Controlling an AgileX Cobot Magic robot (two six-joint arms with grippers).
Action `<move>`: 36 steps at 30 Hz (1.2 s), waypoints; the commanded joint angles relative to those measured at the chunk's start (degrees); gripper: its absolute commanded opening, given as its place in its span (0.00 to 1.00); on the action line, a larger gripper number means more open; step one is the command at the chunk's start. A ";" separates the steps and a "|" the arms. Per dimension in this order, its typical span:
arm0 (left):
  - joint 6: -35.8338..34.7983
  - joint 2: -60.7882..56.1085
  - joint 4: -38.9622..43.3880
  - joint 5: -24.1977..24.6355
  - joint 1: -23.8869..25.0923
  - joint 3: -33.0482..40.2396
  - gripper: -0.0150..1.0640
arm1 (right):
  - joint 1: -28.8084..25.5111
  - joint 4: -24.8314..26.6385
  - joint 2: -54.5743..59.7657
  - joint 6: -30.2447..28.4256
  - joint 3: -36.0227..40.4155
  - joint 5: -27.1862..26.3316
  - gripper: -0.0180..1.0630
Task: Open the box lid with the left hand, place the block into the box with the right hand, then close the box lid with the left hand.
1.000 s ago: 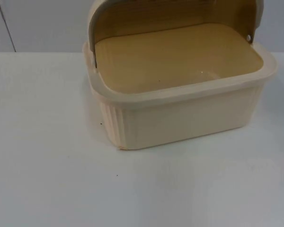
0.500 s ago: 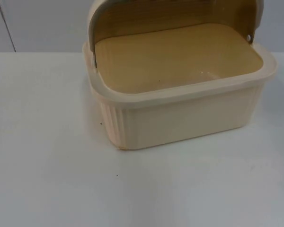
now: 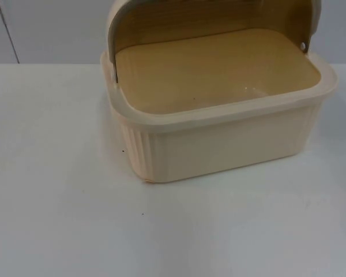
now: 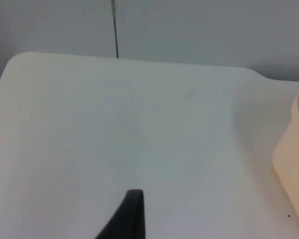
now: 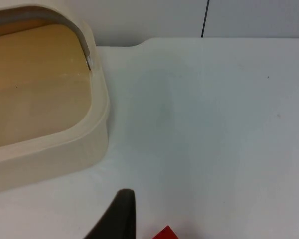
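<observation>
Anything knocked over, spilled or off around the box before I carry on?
Nothing stands out. The box sits flat on the table with its lid swung up and its inside bare. A red block corner lies on the table beside the right end effector's fingertip.

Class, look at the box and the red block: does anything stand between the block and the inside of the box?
Nothing visible does. The lid is swung up, the box is open, and bare table lies between it and the red block.
</observation>
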 commanded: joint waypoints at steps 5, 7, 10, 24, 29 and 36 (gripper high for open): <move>-0.02 -0.44 -1.45 -1.30 -0.34 0.28 0.98 | -0.17 0.10 -0.19 -0.27 0.12 -0.42 0.96; -0.13 -0.44 -3.04 -1.94 -0.34 0.28 0.98 | -0.17 0.10 -0.19 -0.27 0.12 -0.28 0.96; -0.23 -0.44 -7.15 -1.85 -0.34 0.28 0.98 | -0.17 0.10 -0.19 -0.27 0.12 -0.15 0.96; 1.60 0.98 -0.56 3.78 -6.79 -0.57 0.98 | -0.17 4.22 0.33 -0.41 0.12 1.43 0.96; 1.60 3.61 -0.43 5.88 -7.97 -4.28 0.98 | 1.45 6.62 2.44 -1.47 0.12 2.65 0.95; 1.60 5.76 -0.19 6.12 -8.97 -7.13 0.98 | 12.40 -3.58 6.24 7.18 4.57 -0.08 0.95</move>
